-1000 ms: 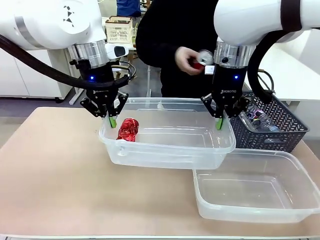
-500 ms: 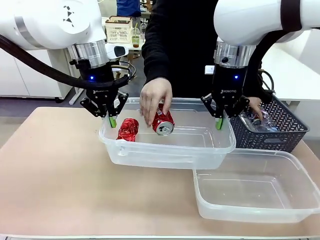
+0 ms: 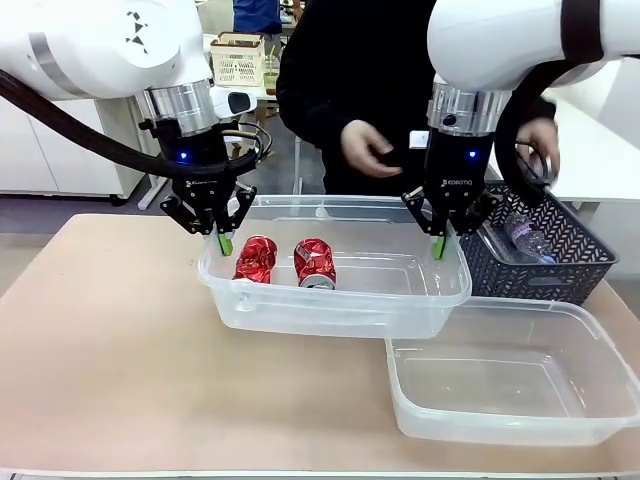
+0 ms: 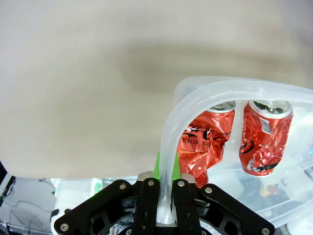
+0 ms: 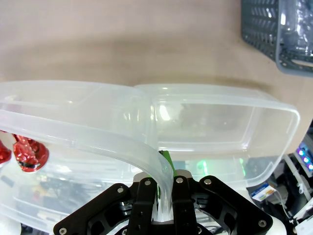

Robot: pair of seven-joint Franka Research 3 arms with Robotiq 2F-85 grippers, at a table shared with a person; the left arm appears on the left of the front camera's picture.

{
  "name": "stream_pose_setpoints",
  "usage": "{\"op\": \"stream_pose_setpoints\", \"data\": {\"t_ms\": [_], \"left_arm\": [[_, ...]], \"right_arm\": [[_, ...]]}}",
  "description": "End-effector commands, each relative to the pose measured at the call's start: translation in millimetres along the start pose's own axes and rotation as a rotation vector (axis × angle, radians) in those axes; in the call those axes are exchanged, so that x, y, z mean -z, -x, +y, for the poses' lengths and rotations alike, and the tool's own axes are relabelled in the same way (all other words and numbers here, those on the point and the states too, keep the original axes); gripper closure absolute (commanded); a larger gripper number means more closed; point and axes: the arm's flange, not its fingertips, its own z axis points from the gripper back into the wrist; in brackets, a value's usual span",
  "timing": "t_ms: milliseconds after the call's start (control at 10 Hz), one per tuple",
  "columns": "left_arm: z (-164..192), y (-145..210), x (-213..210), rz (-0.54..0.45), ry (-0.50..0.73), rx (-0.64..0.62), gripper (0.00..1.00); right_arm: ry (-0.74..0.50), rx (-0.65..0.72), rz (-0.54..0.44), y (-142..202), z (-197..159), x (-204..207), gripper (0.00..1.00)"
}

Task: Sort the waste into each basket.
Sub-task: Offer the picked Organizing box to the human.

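**Both claws clamped on the can tub's rim**

Your left claw [image 3: 226,243] is closed on the rolled rim at one end corner of the clear tub [image 3: 330,315]. Your right claw [image 3: 438,245] is pinched on the rim at the opposite end. In each wrist view the rim runs up between the green pads. This two-point hold looks meant to steady the tub while the person drops waste in.

A crushed red can [image 3: 257,259] lies inside, just below and beside the left claw. A second red can [image 3: 314,263] lies next to it, well apart from the right claw.

The empty second tub [image 3: 500,425] sits on the table [image 3: 110,350], on your side of the right claw. Beyond that claw stands the grey basket [image 3: 565,250] holding a clear bottle [image 3: 522,235]. The person's hand [image 3: 540,140] hovers above it, probably reaching for the next piece. Hold firm.
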Motion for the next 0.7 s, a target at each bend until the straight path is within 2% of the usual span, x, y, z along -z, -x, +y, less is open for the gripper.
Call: {"op": "stream_pose_setpoints", "data": {"t_ms": [0,600], "left_arm": [[-2.3,0.1,-7.3,-0.018,0.015,-0.004,0.96],[-2.3,0.1,-7.3,-0.018,0.015,-0.004,0.96]], "right_arm": [[0.027,-0.012,0.007,2.9,0.8,-0.9,0.96],[0.027,-0.012,0.007,2.9,0.8,-0.9,0.96]]}}
